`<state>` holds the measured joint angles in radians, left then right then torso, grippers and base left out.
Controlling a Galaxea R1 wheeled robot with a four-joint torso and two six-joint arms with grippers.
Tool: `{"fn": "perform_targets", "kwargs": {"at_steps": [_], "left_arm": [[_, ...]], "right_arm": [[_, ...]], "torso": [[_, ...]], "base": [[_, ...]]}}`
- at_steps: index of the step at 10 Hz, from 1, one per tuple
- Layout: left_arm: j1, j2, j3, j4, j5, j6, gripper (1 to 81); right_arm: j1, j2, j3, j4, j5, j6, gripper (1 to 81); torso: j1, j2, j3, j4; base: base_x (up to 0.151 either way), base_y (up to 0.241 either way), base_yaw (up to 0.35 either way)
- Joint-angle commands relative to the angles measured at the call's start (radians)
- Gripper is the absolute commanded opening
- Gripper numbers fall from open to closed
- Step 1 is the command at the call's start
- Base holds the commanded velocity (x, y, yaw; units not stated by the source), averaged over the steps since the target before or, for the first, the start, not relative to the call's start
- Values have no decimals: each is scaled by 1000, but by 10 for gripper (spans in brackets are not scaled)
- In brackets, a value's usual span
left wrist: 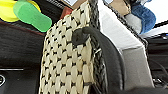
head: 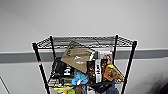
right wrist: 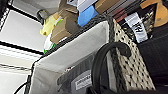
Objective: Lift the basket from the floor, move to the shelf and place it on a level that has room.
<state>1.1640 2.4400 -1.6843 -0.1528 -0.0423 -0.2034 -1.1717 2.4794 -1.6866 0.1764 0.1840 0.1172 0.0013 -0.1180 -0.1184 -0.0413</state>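
Observation:
The shelf stands straight ahead against a pale wall, a black wire rack with four posts. Its top level is a bare wire grid, while the tiers below are crowded. The basket is right at my left wrist, cream woven side toward the camera, with a black loop handle arching over its dark rim. The right wrist view looks into the basket past the other black handle. It has a white lining, and a grey labelled item lies inside. Shelf clutter sits just behind the basket in both wrist views.
A brown cardboard box, dark packages, a blue plush toy and an orange toy fill the middle tier. Yellow and green items lie beside the basket. A grey strip runs along the wall behind the rack.

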Motion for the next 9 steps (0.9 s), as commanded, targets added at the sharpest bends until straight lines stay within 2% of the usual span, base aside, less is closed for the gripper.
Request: {"fn": "perform_targets", "kwargs": {"at_steps": [1,7,9], "left_arm": [[-109,4,90,38,4,15,10],[-109,2,89,38,4,15,10],[-108,2,89,38,4,15,10]], "right_arm": [[108,11,65,0,-25,16,10],[105,11,64,0,-25,16,10],[106,9,65,0,-25,16,10]], "torso": [[0,0,0,0],[0,0,0,0],[1,0,0,0]], "base": [[81,0,0],[75,0,0],[0,0,0]]}}
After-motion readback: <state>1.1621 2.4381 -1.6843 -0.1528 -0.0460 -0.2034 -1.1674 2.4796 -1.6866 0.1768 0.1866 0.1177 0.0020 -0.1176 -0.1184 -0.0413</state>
